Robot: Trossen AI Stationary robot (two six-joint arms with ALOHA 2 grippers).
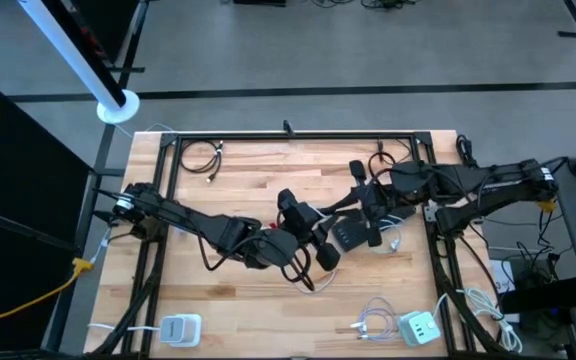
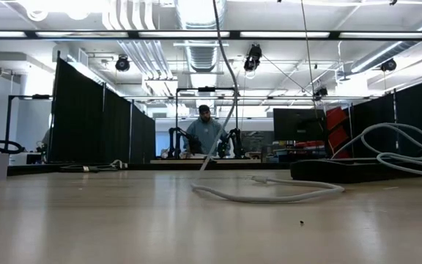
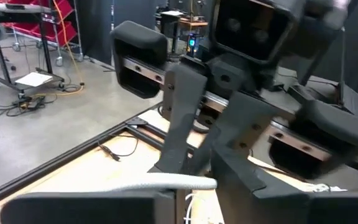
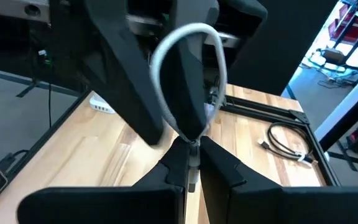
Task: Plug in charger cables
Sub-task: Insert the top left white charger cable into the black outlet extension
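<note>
Wooden plank table (image 1: 248, 170) with a black metal frame; both arms meet near its centre. The right gripper (image 4: 191, 163) is clamped on a thin white cable (image 4: 188, 37) arching between the two claws. The left gripper (image 1: 303, 222) is slightly open. One black coiled cable (image 1: 200, 157) lies at 11 o'clock, one white coil (image 1: 373, 320) at 5 o'clock. Two white charger blocks: one (image 1: 180, 328) at 7 o'clock, one (image 1: 418, 327) at 5 o'clock.

White charger cable (image 4: 188, 37) arcs up in a loop mid-table, w/ its end pinched in the right gripper (image 4: 191, 163). Black cable (image 1: 200, 157) coiled at far-left corner; white coil (image 1: 373, 322) at near-right edge.
</note>
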